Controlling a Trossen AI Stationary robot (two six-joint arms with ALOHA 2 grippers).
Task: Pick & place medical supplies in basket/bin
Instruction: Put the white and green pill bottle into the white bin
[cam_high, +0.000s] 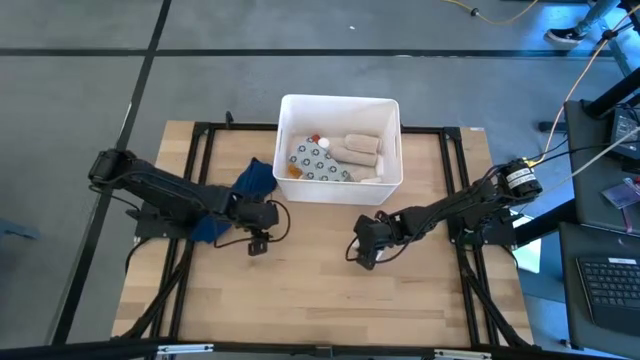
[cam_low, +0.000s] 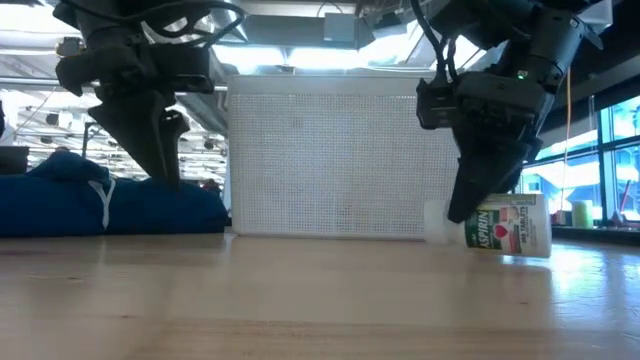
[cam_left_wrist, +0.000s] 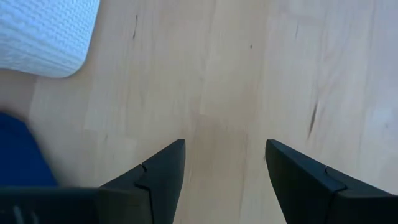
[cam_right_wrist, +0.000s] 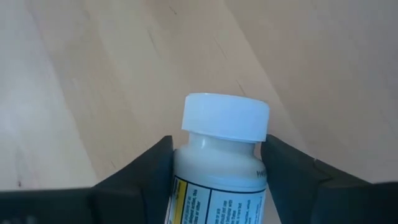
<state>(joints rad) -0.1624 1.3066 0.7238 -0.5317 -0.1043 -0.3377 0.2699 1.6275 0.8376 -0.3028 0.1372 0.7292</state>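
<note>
A white pill bottle (cam_low: 510, 228) with a white cap (cam_right_wrist: 225, 117) and a printed label lies on its side on the table, in front of the white bin's (cam_high: 340, 105) right corner. My right gripper (cam_right_wrist: 217, 146) is shut on it, and also shows in the low view (cam_low: 480, 200). My left gripper (cam_left_wrist: 224, 149) is open and empty above bare wood, near the bin's left corner (cam_left_wrist: 43, 37) and the blue cloth (cam_high: 255, 180). The bin holds a grey ring-patterned packet (cam_high: 315, 162) and beige rolls (cam_high: 362, 148). My right gripper pinches the bottle's body just below the cap, at the shoulder (cam_right_wrist: 217, 158), between its two fingers (cam_right_wrist: 149, 168). The fingers come from above, slanting down, one on each side, with the cap sticking out past their tips. The bottle lies on its side; I cannot tell whether it is clear of the table.
The blue cloth with a white cord (cam_low: 105, 205) lies on the table left of the bin, partly under my left arm. The wood (cam_high: 300, 300) between the grippers and the near edge is bare. Black frame rails (cam_high: 465, 200) run along both sides of the table.
</note>
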